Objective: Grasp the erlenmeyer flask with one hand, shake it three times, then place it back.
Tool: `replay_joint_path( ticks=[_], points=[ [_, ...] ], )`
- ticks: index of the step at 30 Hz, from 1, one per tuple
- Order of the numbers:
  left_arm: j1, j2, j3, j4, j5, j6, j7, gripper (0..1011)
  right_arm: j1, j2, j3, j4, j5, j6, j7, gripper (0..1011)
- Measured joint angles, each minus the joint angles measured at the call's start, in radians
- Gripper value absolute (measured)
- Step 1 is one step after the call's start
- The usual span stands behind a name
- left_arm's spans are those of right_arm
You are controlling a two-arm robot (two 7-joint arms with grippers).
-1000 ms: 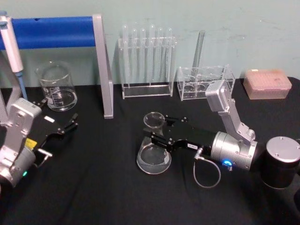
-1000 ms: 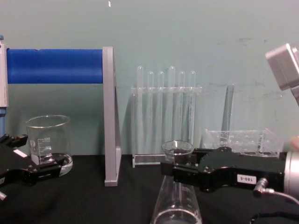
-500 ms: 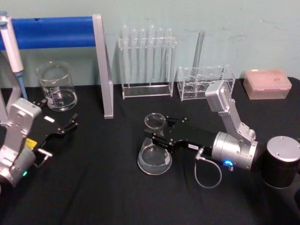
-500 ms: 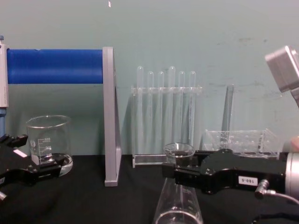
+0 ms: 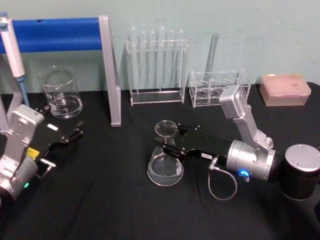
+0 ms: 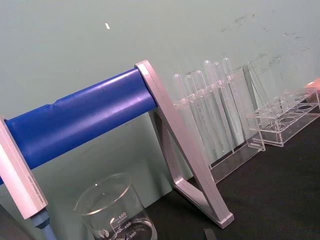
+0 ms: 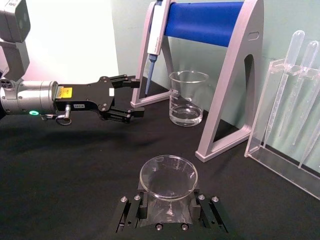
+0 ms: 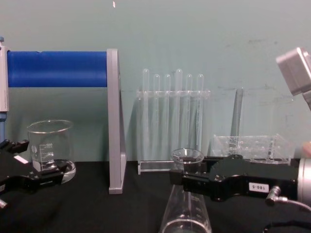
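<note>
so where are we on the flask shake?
Grasp looks done: the right gripper is closed on the neck of the erlenmeyer flask. In hand: the flask is upright, base apparently on the table. Shakes can't be counted from this; release is left. The left gripper sits open near the beaker, idle.

Spotting along the back of the black counter (image 5: pixel 100 200), left to right, a pipette (image 5: pixel 12 50) hung on the blue-barred stand (image 5: pixel 55 33), a glass beaker (image 5: pixel 61 93) beneath its bar, a rack of upright test tubes (image 5: pixel 156 67), a low clear rack (image 5: pixel 219 89), a pink box (image 5: pixel 285 89).
</note>
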Motion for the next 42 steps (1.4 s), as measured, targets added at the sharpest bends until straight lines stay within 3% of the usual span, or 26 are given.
replay_joint_path(
  ticks=[24, 42],
  points=[
    [0.000, 0.000, 0.000, 0.000, 0.000, 0.000, 0.000, 1001, -0.002, 0.000, 0.001, 0.000, 0.000, 0.000, -0.002, 452],
    [0.000, 0.000, 0.000, 0.000, 0.000, 0.000, 0.000, 1001, -0.002, 0.000, 0.001, 0.000, -0.003, 0.001, -0.002, 981]
  ],
)
